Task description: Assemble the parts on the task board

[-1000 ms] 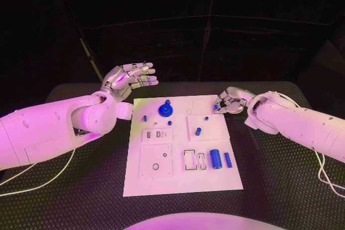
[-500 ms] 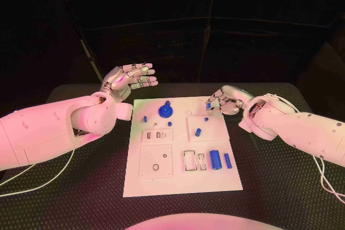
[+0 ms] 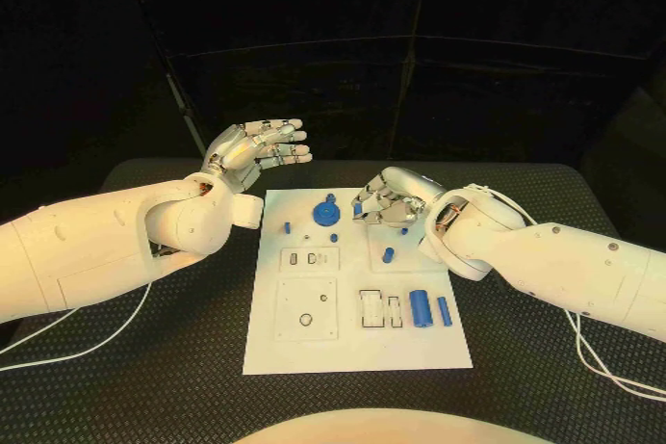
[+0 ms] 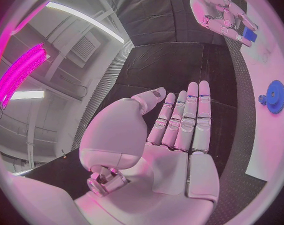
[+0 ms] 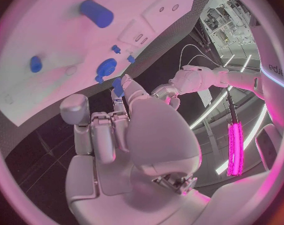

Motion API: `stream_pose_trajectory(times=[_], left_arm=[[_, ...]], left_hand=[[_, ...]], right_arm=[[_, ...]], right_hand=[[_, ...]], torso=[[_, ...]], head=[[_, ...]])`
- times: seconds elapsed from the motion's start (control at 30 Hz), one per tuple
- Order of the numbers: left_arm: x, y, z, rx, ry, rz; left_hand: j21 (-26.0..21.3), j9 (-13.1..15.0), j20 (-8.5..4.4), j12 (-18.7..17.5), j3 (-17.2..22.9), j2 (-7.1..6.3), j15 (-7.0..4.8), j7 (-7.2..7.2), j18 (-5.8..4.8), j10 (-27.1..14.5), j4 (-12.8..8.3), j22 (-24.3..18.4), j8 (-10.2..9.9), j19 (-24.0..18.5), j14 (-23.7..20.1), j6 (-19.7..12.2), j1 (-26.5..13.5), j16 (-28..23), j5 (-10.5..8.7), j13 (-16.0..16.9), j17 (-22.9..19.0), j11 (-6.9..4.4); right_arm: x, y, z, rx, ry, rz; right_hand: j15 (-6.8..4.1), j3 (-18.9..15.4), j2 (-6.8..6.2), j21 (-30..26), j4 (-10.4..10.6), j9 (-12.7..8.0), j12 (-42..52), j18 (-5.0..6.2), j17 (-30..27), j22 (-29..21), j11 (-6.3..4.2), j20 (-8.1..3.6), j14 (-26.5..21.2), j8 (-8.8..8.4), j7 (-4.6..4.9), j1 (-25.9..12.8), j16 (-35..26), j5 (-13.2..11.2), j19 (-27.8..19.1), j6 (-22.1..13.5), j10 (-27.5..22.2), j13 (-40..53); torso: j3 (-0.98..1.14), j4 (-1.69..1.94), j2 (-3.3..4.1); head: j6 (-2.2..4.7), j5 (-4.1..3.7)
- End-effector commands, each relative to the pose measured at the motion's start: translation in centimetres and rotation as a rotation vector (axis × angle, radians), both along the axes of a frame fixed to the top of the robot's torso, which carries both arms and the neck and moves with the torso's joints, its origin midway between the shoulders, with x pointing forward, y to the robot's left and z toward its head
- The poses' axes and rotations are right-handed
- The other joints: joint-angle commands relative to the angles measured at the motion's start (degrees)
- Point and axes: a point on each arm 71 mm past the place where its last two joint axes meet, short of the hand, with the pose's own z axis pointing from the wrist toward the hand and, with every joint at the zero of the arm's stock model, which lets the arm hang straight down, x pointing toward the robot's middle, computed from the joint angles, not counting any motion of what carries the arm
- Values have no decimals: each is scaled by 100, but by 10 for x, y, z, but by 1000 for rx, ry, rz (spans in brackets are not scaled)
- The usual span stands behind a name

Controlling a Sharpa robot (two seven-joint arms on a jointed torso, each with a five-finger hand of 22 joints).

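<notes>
Black matting carries the task board [image 3: 354,352]. Near its far edge the right hand [image 3: 389,199] pinches a small blue part [image 5: 118,87], seemingly carrying it for insertion; the left hand [image 3: 254,151], open and empty, hovers beyond the far-left corner, out of the way.

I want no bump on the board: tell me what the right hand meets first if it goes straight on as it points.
Probably the blue gear: the right hand, pinching a small blue part, points across the task board toward it. Height above it is unclear.

The right hand [image 3: 386,201] hovers over the task board's [image 3: 355,352] far edge, pinching a small blue part [image 3: 358,209] beside the blue gear [image 3: 325,214]. The left hand [image 3: 253,151] is raised beyond the board's far left corner, fingers spread.
</notes>
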Motion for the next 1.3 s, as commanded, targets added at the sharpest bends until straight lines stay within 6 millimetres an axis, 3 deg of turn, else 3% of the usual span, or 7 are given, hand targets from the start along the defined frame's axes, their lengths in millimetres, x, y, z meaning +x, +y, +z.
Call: stream_pose_trajectory(times=[0.03,0.23,0.47,0.73,1.3], left_arm=[[0,-2,2,-5,-8,-16],[1,-3,2,-5,-8,-17],[1,-4,2,-4,-1,-27],[2,-4,2,-3,-2,-27],[3,-6,2,-4,-3,-30]], left_hand=[[-30,1,26,-31,19,-1,-13,215,66,42,23,-10,-33,33,34,32,-45,-31,-25,-7,-8,5],[-32,2,26,-32,22,3,-13,210,66,46,22,-12,-32,33,36,36,-43,-34,-25,-6,-8,3],[-86,3,34,-55,34,13,-11,199,63,53,24,-47,-41,-18,43,41,-41,-68,-32,-7,-10,-2],[-95,3,35,-58,35,14,-10,198,63,55,26,-53,-42,-26,46,43,-42,-72,-32,-7,-10,-2],[-105,4,37,-60,36,15,-10,198,64,61,27,-59,-42,-34,52,47,-43,-76,-33,-6,-10,-3]], right_arm=[[-6,15,-1,-75,-57,17],[-14,37,-9,-116,-59,33],[-22,51,-23,-169,-35,47],[-29,60,-36,-200,-25,50],[-34,74,-46,-216,-10,65]], right_hand=[[-57,40,17,5,-13,27,-15,-109,1463,-13,-46,-41,587,32,-113,-21,11,49,-13,169,225,901],[-60,46,7,0,-14,23,-23,-108,1452,-22,-47,-45,584,26,-113,-36,7,76,-16,167,220,894],[-61,47,1,-2,-14,23,-26,-107,1447,-25,-47,-47,583,25,-114,-43,5,81,-17,169,219,891],[-62,43,-19,-6,-10,21,-32,-107,1439,-30,-49,-50,581,25,-115,-70,3,81,-19,178,216,886],[-65,39,-35,-7,-1,19,-23,-108,1437,-30,-51,-53,581,23,-117,-103,2,78,-16,185,223,897]], torso=[[-7,-8,2],[-1,-14,3],[-1,-1,10],[14,-14,8],[6,-4,6]], head=[[-17,111],[-68,194],[-102,204],[-137,260],[-172,274]])
